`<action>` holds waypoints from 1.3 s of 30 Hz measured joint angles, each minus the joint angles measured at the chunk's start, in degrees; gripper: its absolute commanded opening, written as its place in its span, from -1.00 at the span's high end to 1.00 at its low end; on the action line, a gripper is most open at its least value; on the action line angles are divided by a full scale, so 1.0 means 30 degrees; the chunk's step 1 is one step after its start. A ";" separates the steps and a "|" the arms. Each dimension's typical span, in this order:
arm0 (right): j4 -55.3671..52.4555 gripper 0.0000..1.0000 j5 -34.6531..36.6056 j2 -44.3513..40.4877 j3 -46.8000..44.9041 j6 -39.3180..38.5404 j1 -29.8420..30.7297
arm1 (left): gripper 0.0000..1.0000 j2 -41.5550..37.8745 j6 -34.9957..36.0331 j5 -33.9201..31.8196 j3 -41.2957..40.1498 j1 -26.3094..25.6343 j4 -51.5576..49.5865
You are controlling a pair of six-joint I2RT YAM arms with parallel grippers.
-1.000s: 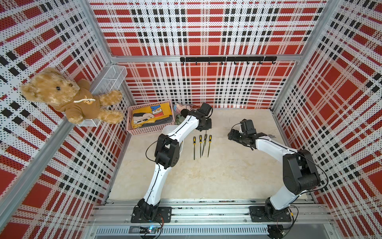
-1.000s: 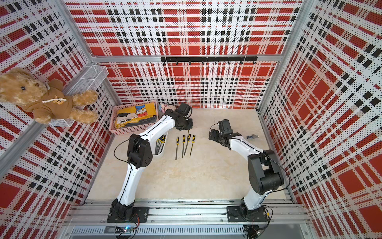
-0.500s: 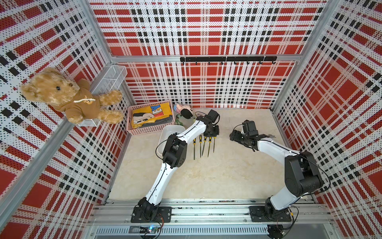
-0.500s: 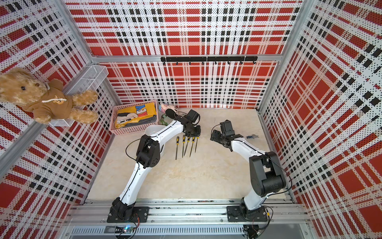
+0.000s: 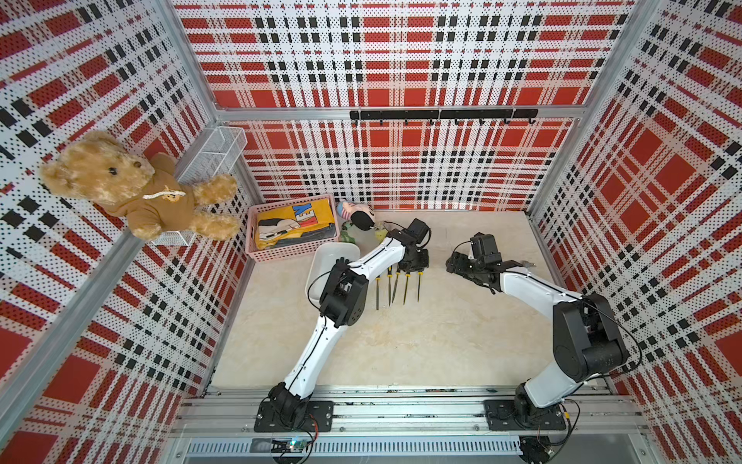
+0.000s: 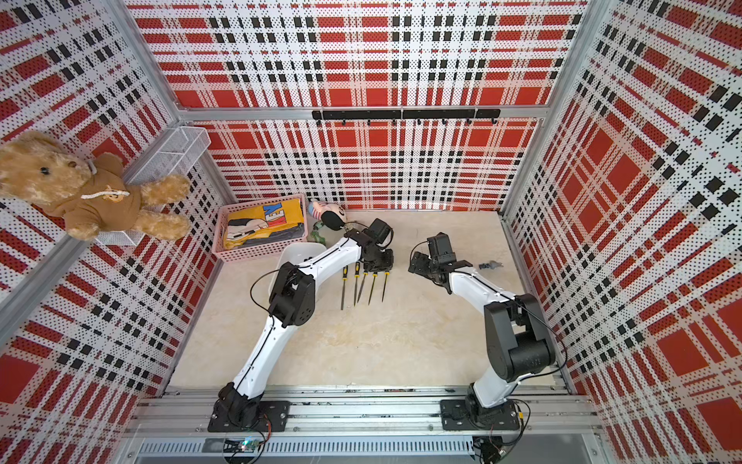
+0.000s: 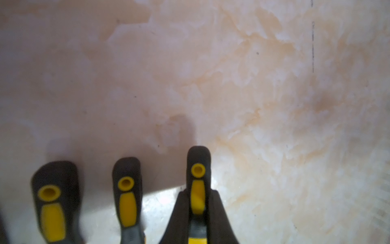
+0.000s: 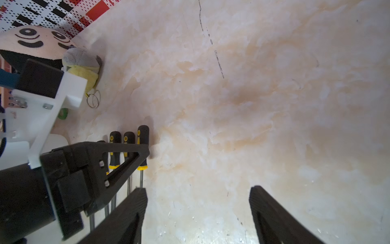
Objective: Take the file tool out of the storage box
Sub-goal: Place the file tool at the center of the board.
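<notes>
**Left gripper clamped on end file, outside the box**

Table: beige, marbled, with plaid walls on three sides.

Left arm: reaches over one corner of the box toward mid-table. Right arm: bent in from the other side, with its wrist low over bare table.

Bear: sits up on the side wall against a wire basket. Pink basket: in the back corner, holding folded yellow cloth.

Box: white tub just in front of the pink basket, partly hidden under the left arm.

Left gripper: points down at the handle end of a row of files. In the wrist view its jaws are closed tight on one yellow-and-black handle.

Right gripper: jaws wide apart, nothing but bare table between them, near the row and clear of it.

File: the gripped one. It is the end of the row nearest the right arm, parallel to the others and well outside the box. It appears level with them, but contact with the table is not certain.

Other files: four lie side by side on the table between the gripped file and the box.
</notes>
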 measured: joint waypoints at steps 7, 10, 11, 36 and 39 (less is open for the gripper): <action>-0.0029 -0.68 0.0000 0.0000 0.0000 -0.0007 0.0000 | 0.64 0.0000 -0.0044 0.0007 -0.0117 0.0095 0.0058; -0.0080 -0.68 0.0000 0.0000 0.0000 -0.0007 0.0000 | 0.60 0.0000 -0.0044 0.0007 -0.0299 0.0117 0.0102; -0.0095 -0.68 0.0000 0.0000 0.0000 -0.0007 0.0000 | 0.59 0.0000 -0.0044 0.0007 -0.0335 0.0117 0.0109; -0.0291 -0.68 0.0022 0.0015 0.0576 -0.0015 0.0000 | 0.33 -0.0211 0.0495 -0.0117 0.0270 0.0714 0.0146; -0.0291 -0.68 0.0015 0.0131 0.0597 0.0007 0.0007 | 0.33 -0.1137 0.0539 -0.0342 0.0255 0.0976 0.0087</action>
